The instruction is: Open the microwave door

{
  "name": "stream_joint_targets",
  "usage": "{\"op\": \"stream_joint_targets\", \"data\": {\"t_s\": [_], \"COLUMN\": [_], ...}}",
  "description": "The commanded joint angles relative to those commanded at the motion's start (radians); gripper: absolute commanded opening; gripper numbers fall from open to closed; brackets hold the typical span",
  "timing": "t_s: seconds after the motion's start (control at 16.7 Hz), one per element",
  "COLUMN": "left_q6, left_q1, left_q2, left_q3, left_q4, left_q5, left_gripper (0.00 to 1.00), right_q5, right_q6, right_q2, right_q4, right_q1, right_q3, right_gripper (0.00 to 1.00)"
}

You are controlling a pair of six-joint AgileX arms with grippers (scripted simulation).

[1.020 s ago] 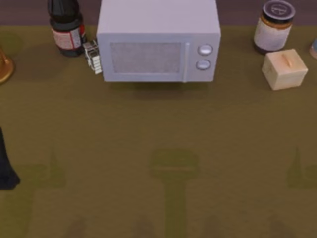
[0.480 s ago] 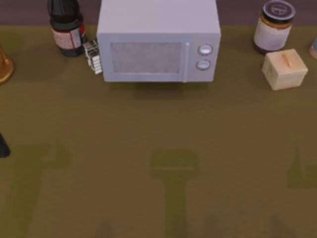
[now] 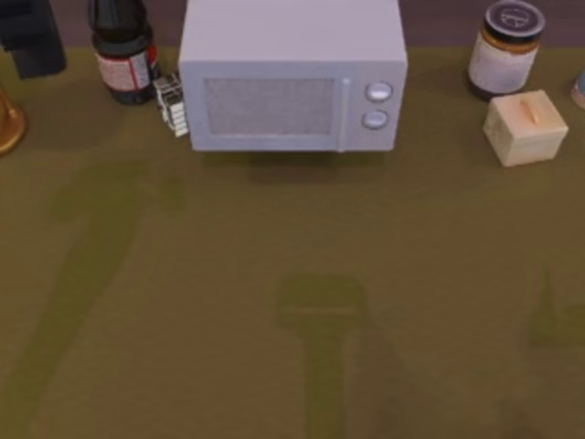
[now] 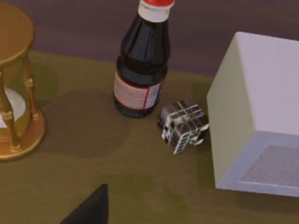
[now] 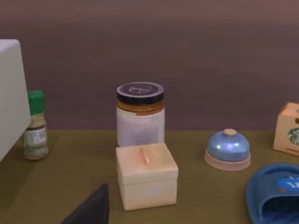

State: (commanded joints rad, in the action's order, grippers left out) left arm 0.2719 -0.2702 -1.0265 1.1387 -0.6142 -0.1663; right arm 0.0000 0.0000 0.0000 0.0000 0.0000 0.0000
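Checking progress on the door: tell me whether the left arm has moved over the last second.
Yes. The left arm went from the table's left edge, well in front of the microwave, up to the far left corner, now beside the bottle. The door is shut.

Matt white microwave (image 3: 292,64), seemingly plastic

Looking down on an olive-green tabletop (image 3: 292,238), spreading out to the left, right and near sides of the top view. Ending at the far edge against a dull purple-brown backdrop (image 5: 187,56), showing plain and flat in both wrist views. Catching soft light from above. Carrying a long slanted shadow (image 3: 91,247) across the tabletop's left side and a T-shaped shadow (image 3: 320,315) towards the middle of the near edge.
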Motion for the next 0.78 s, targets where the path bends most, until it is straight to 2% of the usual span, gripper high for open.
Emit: {"op": "stream_joint_targets", "data": {"t_s": [0.48, 0.78], "left_q6": [0.214, 0.323], "left_q1": [-0.254, -0.384], "left_q2": [-0.800, -1.204], "left_q3": [0.890, 1.340], "left_q4": [-0.454, -0.673], "left_q5": [-0.095, -0.143], "left_gripper": [1.00, 1.00], "right_q5": [0.000, 0.000], "right_q6": [0.000, 0.000], "right_q2": [0.000, 0.000], "right_q4": [0.000, 0.000], "right_q1": [0.000, 0.000], "right_q3": [0.000, 0.000], "right_gripper": [1.00, 1.00]}}
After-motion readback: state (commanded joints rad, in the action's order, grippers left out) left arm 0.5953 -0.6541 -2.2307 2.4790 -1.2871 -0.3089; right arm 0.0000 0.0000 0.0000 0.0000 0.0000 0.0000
